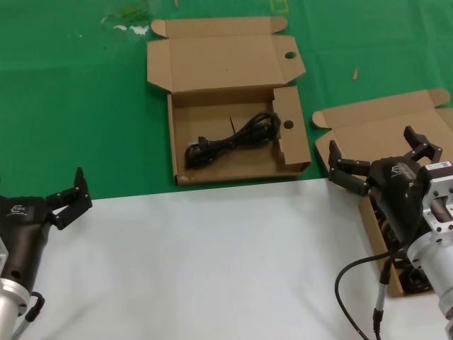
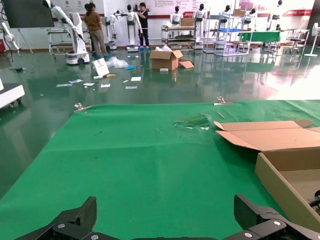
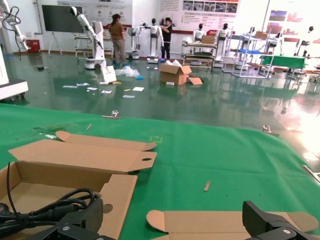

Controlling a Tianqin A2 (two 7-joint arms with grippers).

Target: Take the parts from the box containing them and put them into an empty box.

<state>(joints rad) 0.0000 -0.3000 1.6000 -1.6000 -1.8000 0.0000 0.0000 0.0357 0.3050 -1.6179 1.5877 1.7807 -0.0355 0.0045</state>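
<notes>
One cord coil [image 1: 232, 140] already lies in the holed box [image 1: 233, 166]. Right gripper [image 1: 381, 160] hangs over the plain box [image 1: 388, 124], fingers spread wide, empty; remaining cords [image 1: 410, 278] sit below and behind its fingertips. Next: descend, close on a coil. Left gripper [image 1: 71, 198] parked, open, holding nothing.

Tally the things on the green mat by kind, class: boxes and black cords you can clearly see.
Cardboard boxes: 2, the holed box and the plain box.
Black cord coils: 1 clear, the cord; the plain box's contents are mostly hidden.
Total: 3
</notes>
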